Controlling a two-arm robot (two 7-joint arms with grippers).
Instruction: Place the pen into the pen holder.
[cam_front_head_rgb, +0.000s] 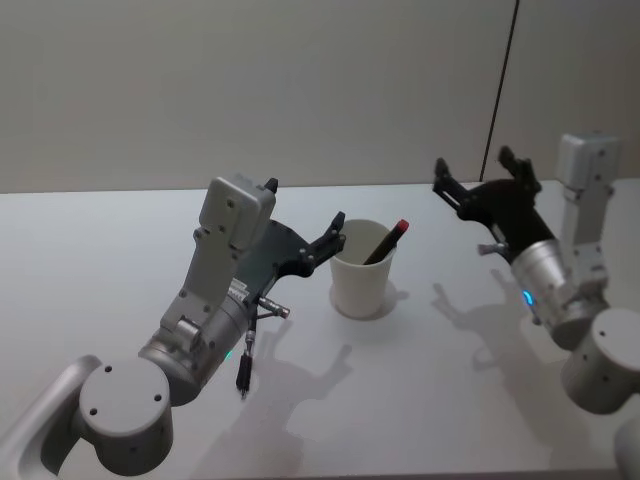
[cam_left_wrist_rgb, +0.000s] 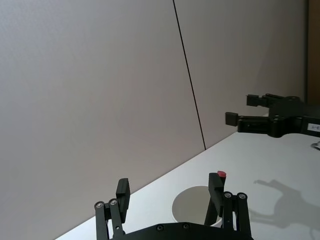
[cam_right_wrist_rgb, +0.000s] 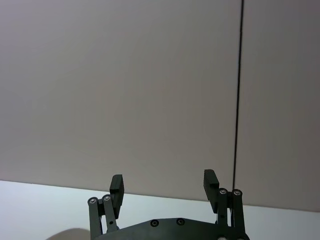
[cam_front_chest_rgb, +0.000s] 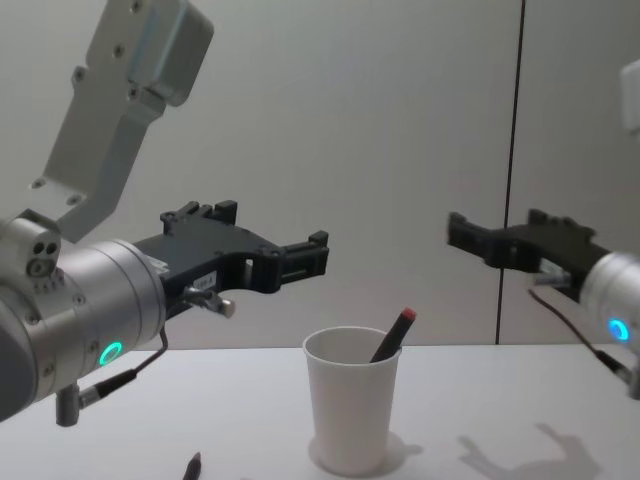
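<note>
There is one pen holder (cam_front_head_rgb: 360, 282), a plain white paper cup, and it stands upright on the white table (cam_front_head_rgb: 450, 400), about in the middle between the two arms. There are two pens: one lies on the table and one is inside this cup. It leans to the robot's right side of the rim, and its dark body and red end stick out above the rim. I cannot tell if anything else lies in the cup, because the inside is not well visible. There are two grippers, and both hold nothing. The left gripper (cam_front_head_rgb: 330, 238) is on the robot's left side of the cup, near the rim. In the chest view it is higher than the cup and does not touch it. Its two black fingers (cam_left_wrist_rgb: 122, 192) stand wide apart, and in the left wrist view the mouth of the cup and the red end of the pen appear between them. The right gripper (cam_front_head_rgb: 478, 168) is raised over the table on the robot's right, well apart from the cup. Its two fingers (cam_right_wrist_rgb: 116, 182) are also spread apart with nothing between them, and they point toward the grey wall (cam_front_head_rgb: 300, 90).
</note>
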